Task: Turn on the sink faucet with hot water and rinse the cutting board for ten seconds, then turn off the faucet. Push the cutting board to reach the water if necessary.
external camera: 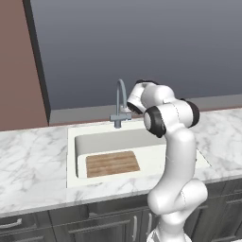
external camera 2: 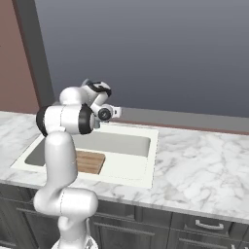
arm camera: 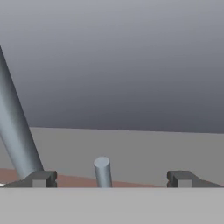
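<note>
The tool [arm camera: 111, 178] shows at the bottom of the frame, its two dark fingertips [arm camera: 41, 178] set wide apart. Between them rises a short grey lever [arm camera: 103, 172]. The faucet's [arm camera: 15, 127] spout slants up the left edge.

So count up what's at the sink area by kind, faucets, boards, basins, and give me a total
Faucets: 1, the faucet
Cutting boards: 1, the cutting board
Basins: 1, the sink
Total: 3
</note>
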Controlling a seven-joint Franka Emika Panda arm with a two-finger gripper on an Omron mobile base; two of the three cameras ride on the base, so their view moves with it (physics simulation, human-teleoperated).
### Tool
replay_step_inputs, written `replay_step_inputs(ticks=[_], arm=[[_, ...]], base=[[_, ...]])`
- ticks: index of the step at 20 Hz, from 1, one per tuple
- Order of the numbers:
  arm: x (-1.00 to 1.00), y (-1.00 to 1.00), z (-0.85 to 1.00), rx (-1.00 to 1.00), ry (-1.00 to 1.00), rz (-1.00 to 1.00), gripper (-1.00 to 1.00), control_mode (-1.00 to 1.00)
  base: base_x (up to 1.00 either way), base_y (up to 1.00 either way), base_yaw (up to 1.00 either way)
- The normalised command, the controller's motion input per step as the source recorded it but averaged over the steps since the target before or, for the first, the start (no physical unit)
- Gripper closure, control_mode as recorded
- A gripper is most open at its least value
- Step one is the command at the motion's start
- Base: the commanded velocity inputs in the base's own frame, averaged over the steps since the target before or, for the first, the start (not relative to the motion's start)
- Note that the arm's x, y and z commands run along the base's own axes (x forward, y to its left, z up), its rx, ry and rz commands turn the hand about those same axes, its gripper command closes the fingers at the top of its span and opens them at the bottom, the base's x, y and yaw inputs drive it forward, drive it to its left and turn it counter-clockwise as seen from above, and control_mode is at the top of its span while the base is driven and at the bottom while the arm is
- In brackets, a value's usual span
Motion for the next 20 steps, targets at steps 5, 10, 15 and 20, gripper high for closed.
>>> replay_step_inputs(ticks=[5, 10, 15, 20], arm=[[0.11, 0.0, 0.0, 0.0, 0.0, 0.0, -1.0, -1.0], [0.1, 0.0, 0.0, 0.0, 0.0, 0.0, -1.0, -1.0], [0.1, 0.0, -0.01, 0.0, 0.0, 0.0, -1.0, -1.0], [0.1, 0.0, -0.03, 0.0, 0.0, 0.0, -1.0, -1.0]], base=[[0.0, 0.0, 0.0], [0.0, 0.0, 0.0], [0.0, 0.0, 0.0], [0.0, 0.0, 0.0]])
